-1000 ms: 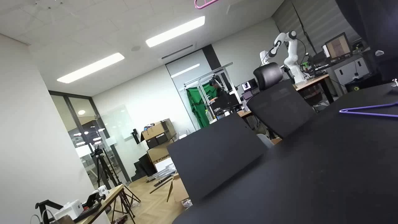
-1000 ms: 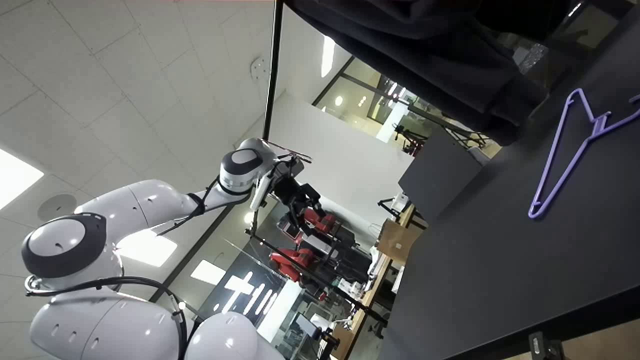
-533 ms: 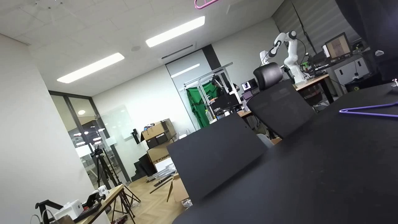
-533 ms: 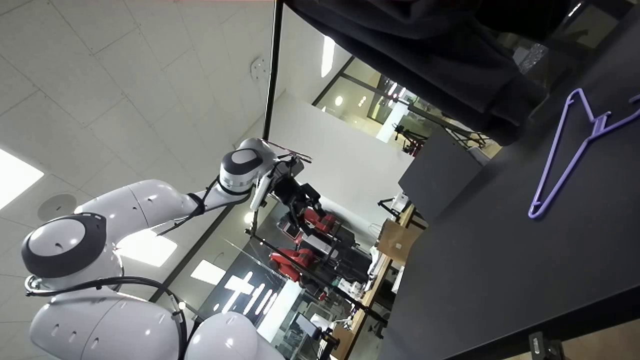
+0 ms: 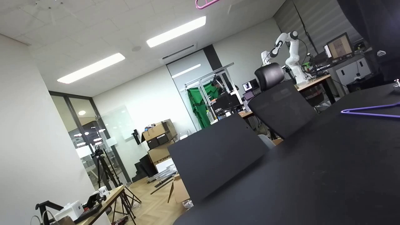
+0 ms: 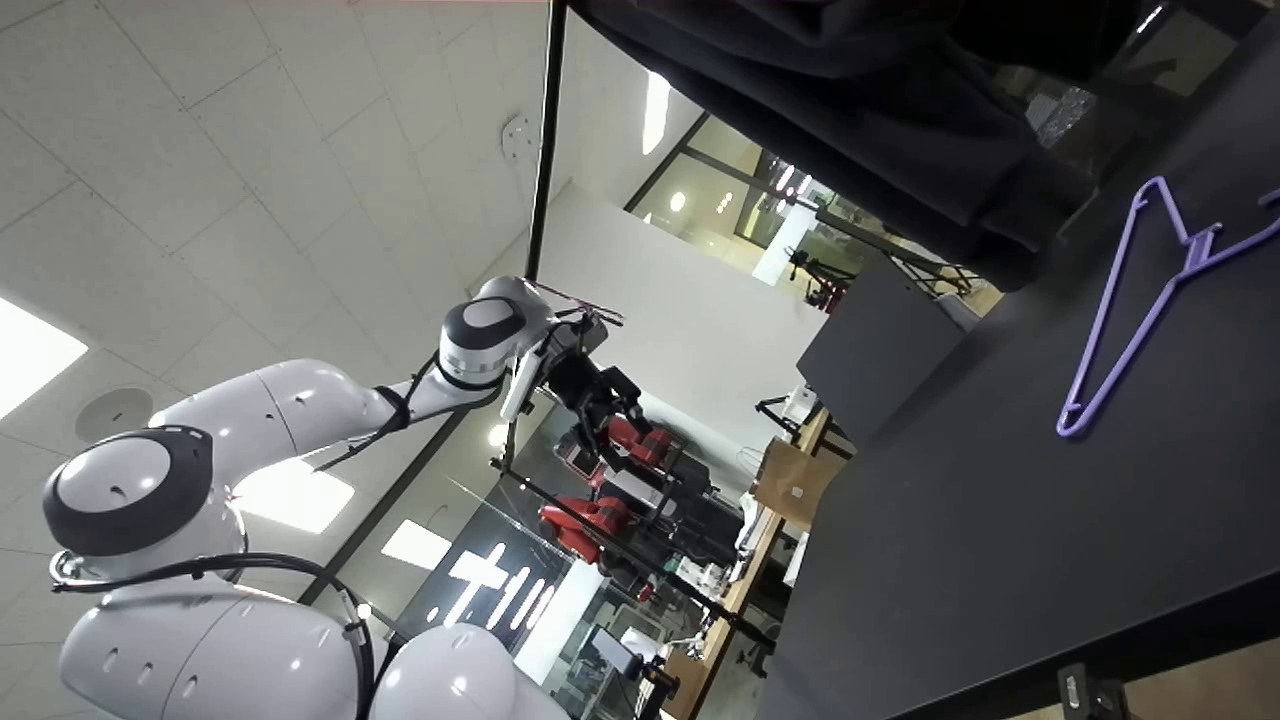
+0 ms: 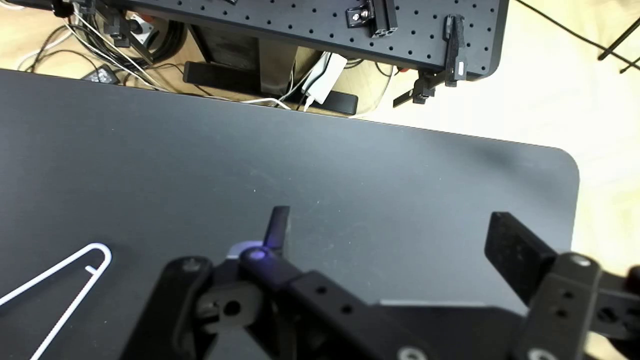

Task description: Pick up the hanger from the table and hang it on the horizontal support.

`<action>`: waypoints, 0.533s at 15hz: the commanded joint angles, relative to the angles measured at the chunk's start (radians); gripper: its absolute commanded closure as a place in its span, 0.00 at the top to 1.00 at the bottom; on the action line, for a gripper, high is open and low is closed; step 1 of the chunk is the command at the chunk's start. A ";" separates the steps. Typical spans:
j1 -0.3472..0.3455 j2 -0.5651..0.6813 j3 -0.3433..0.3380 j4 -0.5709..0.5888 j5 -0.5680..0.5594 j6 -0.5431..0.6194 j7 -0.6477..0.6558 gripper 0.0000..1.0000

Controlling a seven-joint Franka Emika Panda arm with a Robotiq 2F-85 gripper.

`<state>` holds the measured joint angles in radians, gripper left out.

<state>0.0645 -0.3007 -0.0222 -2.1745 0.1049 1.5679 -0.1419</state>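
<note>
The lavender-purple hanger (image 6: 1197, 253) lies flat on the black table (image 6: 1000, 520). Its hook runs out of view at the right edge. Part of it shows in an exterior view (image 5: 375, 115), cut by the right edge. One corner shows at lower left in the wrist view (image 7: 79, 300). My gripper (image 6: 627, 440) is raised above the table, well apart from the hanger. In the wrist view the gripper (image 7: 390, 212) is wide open with nothing between its fingers. A black bar (image 6: 543, 150), apparently the horizontal support, runs past the arm's wrist.
A black upright pole (image 6: 640, 560) meets the bar's end. A large dark cloth (image 6: 870, 130) hangs beside the table. A pink curved hanger (image 5: 207, 4) shows at the top edge. A perforated black board (image 7: 310, 20) and cables lie beyond the table's edge.
</note>
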 commanded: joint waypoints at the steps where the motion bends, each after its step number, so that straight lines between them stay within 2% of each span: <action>1: -0.010 0.001 0.009 0.002 0.002 -0.002 -0.002 1.00; 8: -0.027 -0.139 -0.004 -0.139 -0.032 0.062 -0.056 1.00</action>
<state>0.0522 -0.3356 -0.0202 -2.2302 0.0943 1.6016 -0.1675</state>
